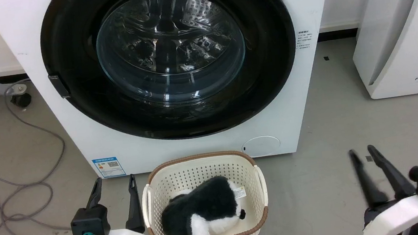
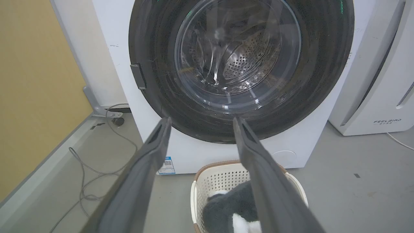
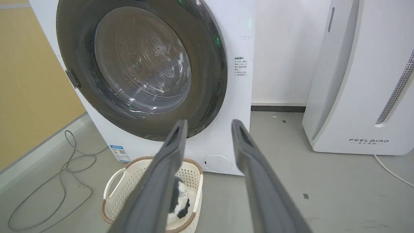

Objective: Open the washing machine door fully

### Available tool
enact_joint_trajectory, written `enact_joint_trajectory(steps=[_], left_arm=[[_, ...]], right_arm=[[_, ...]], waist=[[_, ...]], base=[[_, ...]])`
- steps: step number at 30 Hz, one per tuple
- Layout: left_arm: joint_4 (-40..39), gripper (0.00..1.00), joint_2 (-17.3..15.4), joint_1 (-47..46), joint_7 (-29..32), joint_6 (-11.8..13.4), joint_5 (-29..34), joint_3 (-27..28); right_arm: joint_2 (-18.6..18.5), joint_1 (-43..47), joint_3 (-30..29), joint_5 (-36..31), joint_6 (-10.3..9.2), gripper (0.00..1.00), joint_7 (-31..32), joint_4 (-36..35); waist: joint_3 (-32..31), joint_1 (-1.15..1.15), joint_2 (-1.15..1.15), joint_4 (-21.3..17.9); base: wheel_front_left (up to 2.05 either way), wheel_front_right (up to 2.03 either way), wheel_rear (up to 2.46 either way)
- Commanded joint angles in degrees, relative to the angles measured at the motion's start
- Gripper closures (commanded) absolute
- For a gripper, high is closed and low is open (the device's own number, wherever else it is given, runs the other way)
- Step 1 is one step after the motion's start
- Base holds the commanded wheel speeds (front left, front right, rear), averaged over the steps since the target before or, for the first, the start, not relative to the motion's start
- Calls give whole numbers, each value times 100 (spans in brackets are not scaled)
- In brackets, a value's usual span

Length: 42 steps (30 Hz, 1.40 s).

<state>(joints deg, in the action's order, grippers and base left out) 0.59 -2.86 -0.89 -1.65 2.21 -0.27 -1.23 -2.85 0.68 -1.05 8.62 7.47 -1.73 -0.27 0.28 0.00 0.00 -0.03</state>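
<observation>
Both sets of jaws stand parted and hold nothing. Straight ahead of their tips, well apart from them, the washing machine door sits shut flat against the washing machine, its small tab on the left jaws' side. Between the left jaws and the right jaws, nearer the left, a basket holds a plush toy.

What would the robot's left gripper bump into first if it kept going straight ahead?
Probably the washing machine door, low on its black ring: the left gripper points there in its wrist view. Nothing seems to lie between, though depth is unclear.
</observation>
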Motion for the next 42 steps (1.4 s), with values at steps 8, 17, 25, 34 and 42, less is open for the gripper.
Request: enact_joint_trajectory(steps=[8, 17, 25, 34, 42], left_arm=[[30, 0, -1, -77, -142, 125, -48, -53], [22, 0, -1, -165, -250, 222, -50, -103], [-12, 0, -1, -347, -346, 309, -56, -152], [-93, 0, -1, -603, -453, 442, -81, -233], [-171, 0, -1, -842, -549, 554, -110, -276]], right_arm=[[-1, -175, -124, 1853, 0, 100, -112, 153], [-1, -583, -564, 3267, 1, 100, 133, 637], [-135, -1357, -906, 3821, 1, 100, 239, 1065], [-446, -2388, -1018, 4244, 1, 100, 135, 1533], [-768, -3444, -921, 4539, 1, 100, -31, 2044]], waist=[[34, 0, 0, 11], [161, 0, 0, 51], [440, 0, 0, 138], [871, 0, 0, 250], [1333, 0, 0, 389]], base=[[0, 0, 0], [0, 0, 0], [0, 0, 0], [0, 0, 0], [0, 0, 0]])
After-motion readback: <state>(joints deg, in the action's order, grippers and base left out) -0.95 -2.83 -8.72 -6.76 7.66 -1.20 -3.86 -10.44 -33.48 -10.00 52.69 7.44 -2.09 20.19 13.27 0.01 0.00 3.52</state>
